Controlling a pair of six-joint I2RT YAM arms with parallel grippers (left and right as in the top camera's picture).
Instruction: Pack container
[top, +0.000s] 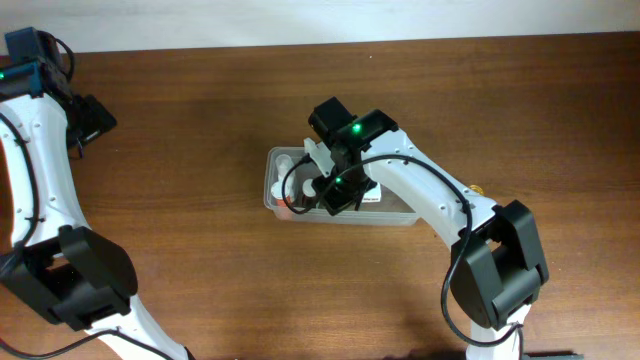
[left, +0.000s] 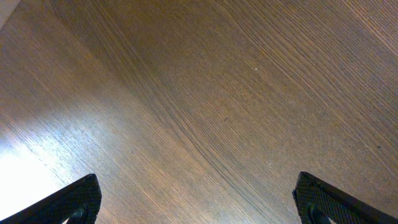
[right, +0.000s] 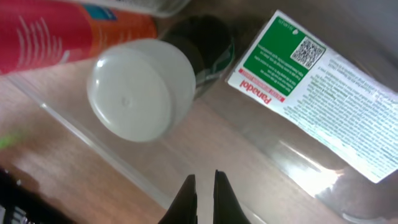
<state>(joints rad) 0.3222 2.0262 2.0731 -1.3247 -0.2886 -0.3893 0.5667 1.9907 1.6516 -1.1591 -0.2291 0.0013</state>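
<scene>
Table (top: 200, 250): wood. Container (top: 272, 170) sat on it, part packed. In container: green-white carton (right: 311, 93) flat on floor, red tube (right: 56, 37) by wall, white-capped bottle (right: 140, 87) just beside tube. R gripper (right: 203, 193) over container, jaws nearly together, nothing betw. L gripper (left: 196, 186) spread wide, well apart from container. Judged: lift R straight up, w/o nudging bottle.

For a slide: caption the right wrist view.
Right gripper over the clear container, which holds a white-capped bottle, a red-orange tube and a Panadol box.
</scene>
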